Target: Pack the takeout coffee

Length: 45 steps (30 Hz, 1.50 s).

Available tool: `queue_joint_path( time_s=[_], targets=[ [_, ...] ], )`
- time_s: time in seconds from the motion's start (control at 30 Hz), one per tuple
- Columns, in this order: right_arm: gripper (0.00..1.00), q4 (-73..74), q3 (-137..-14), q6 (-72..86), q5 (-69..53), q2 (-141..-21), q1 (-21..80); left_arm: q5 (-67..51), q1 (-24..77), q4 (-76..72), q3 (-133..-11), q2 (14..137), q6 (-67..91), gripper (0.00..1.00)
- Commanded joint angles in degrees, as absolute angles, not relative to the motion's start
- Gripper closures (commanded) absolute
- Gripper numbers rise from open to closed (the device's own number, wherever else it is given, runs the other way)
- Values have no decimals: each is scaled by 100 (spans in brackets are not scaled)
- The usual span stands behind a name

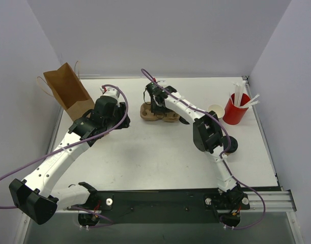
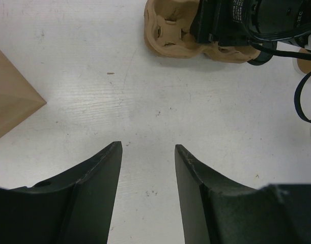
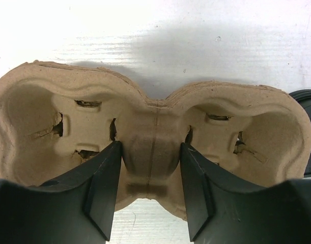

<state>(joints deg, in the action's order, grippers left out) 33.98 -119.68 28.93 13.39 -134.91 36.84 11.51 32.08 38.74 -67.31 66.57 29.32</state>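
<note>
My right fingers [image 3: 110,168] sit over the pulp cup carrier [image 3: 150,127] at the far middle of the table [image 1: 145,152]. One is on each side of its centre ridge, close against it, and I cannot tell whether they truly pinch it. My left fingers [image 2: 112,162] hang parted and empty above the table, near the paper bag [image 1: 68,91]. The takeout coffee [image 1: 230,146] stands at the right, beside the right arm's elbow and well apart from the pulp cup carrier.
</note>
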Motion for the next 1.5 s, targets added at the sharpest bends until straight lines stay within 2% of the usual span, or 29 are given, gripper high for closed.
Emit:
queue_joint_path(
  time_s=[0.0, 0.83, 1.07, 1.23, 1.3, 1.47],
  targets=[
    [62, 3577, -12155, 2909, 1564, -13351, 3727, 1099, 3155, 3542, -6794, 6653, 2856, 44],
    [64, 3630, -12164, 2716, 1696, -12744, 3762, 1055, 3129, 3507, -6741, 6802, 2865, 44],
    [63, 3367, -11524, 2707, 1705, -12314, 3771, 1055, 3129, 3463, -6653, 6943, 2909, 44],
    [52, 3147, -10987, 2628, 1459, -12033, 3762, 1002, 3129, 3393, -6636, 7127, 2979, 44],
    [45, 2963, -10768, 2575, 1354, -11953, 3762, 958, 3129, 3340, -6653, 7207, 3032, 40],
    [45, 2944, -10740, 2575, 1301, -11927, 3727, 923, 3129, 3173, -6671, 7435, 3111, 40]
  ],
)
